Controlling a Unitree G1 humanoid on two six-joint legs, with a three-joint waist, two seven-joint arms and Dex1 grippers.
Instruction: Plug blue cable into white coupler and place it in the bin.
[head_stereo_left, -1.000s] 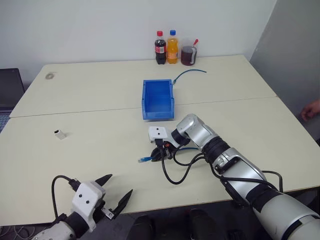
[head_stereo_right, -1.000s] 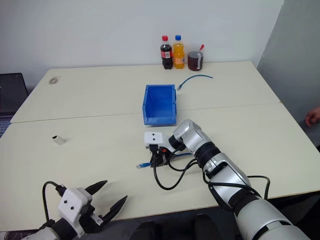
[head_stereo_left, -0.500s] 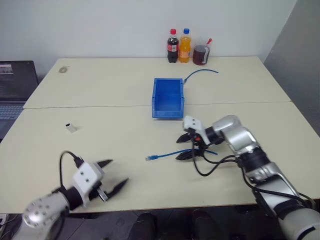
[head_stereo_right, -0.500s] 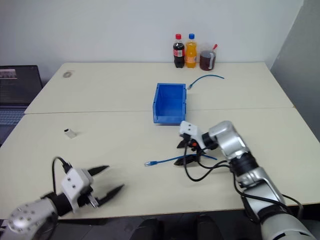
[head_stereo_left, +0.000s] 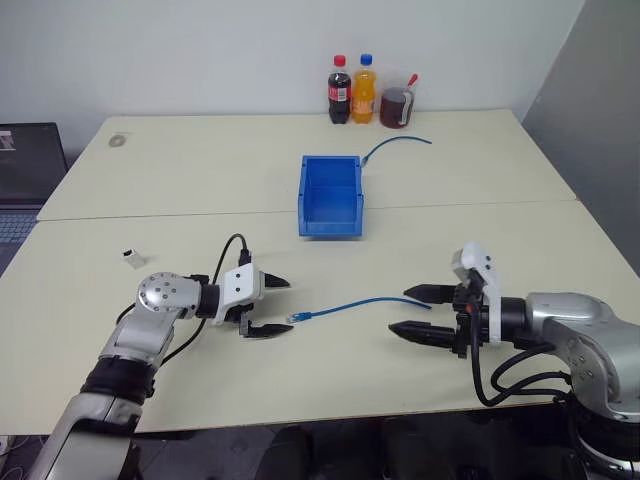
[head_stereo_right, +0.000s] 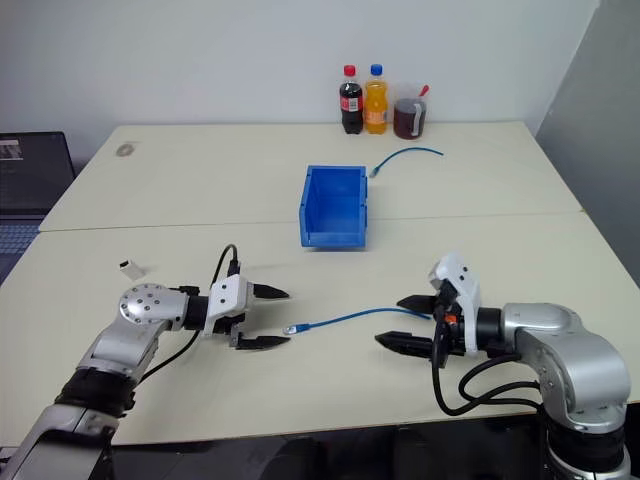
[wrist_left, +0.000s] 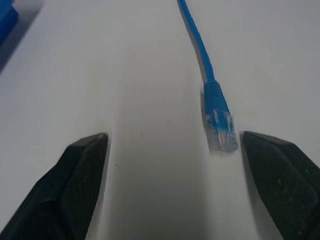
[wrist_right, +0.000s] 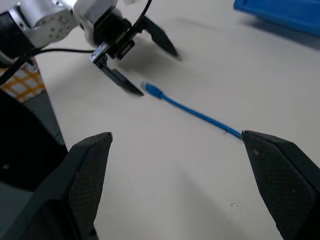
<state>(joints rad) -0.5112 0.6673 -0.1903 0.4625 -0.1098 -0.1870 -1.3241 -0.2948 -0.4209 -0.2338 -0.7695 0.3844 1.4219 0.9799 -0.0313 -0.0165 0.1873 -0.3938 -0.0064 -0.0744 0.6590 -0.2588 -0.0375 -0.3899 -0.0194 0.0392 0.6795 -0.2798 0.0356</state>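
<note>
Blue cable (head_stereo_left: 355, 304) and white coupler (head_stereo_left: 131, 258) are not yet joined, so by my reading the task is at its start. Going from the largest thing down: the bench (head_stereo_left: 200, 180) carries everything; the bin (head_stereo_left: 330, 194) sits toward the far middle with nothing showing inside it; the blue cable lies loose on the near middle of the bench, its clear plug end pointing left; and the white coupler lies alone far out on the left side, well apart from the cable and the bin. The left gripper (head_stereo_left: 270, 308) has its fingers (wrist_left: 85, 170) spread wide with the plug just beside them, one fingertip near the plug in the left wrist view, but gripping nothing. The right gripper (head_stereo_left: 418, 312) sits at the cable's right end, fingers wide too and holding nothing. Left to do, as I judge it: grasp the plug, fetch the coupler, push the plug into it, then put the joined pair in the bin.
</note>
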